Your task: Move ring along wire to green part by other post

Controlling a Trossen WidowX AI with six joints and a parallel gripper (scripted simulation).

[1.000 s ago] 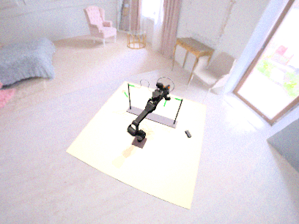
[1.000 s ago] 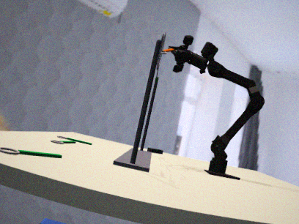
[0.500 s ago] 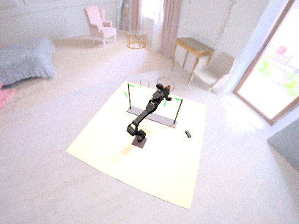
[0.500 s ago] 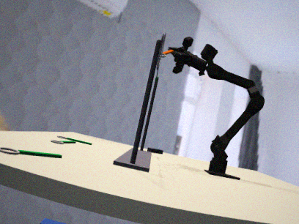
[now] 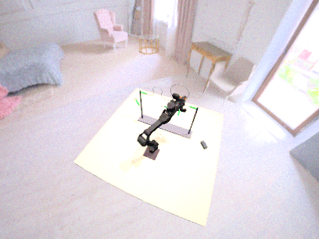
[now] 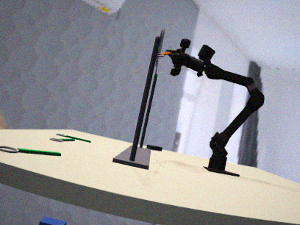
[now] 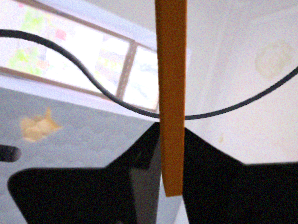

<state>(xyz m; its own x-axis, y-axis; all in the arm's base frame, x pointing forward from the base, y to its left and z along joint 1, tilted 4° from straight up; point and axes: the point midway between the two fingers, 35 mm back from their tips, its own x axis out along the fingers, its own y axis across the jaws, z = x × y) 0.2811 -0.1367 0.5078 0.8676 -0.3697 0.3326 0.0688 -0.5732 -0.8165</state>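
Black 6-joint arm [image 5: 157,124] [image 6: 240,115] reaching up from a cream table [image 5: 180,180] [image 6: 220,195] to a wire frame: two dark posts on one grey base bar [image 5: 166,126] [image 6: 123,160]. Its gripper [image 5: 183,100] [image 6: 170,54] [image 7: 165,128] is clamped on the orange handle [image 5: 182,98] [image 6: 166,54] [image 7: 172,90], w/ the fingers pressed to either side. In the wrist view, the handle runs top to bottom approx. mid-frame, its lower end between the black fingers; a thin dark curve crosses behind it. Can't tell if the two touch

In the top view, a loop of the wire [image 5: 180,83] is a thin circle by the handle, up between the posts, nearer the R-hand post [image 5: 193,121] than the L-hand post [image 5: 141,105]. Whether the wire passes thru the ring is too fine to tell. Short green sections [image 5: 143,93] [image 5: 193,107] sit at the post tops

On the table, exterior view: three green-handled tools w/ grey loops, incl. a long one [image 6: 38,151] near the edge. Small dark box [image 5: 203,144] [image 6: 154,148] lies near the base bar. Bkgd, top view: pink armchair [image 5: 105,25], blue-grey bed [image 5: 35,62]
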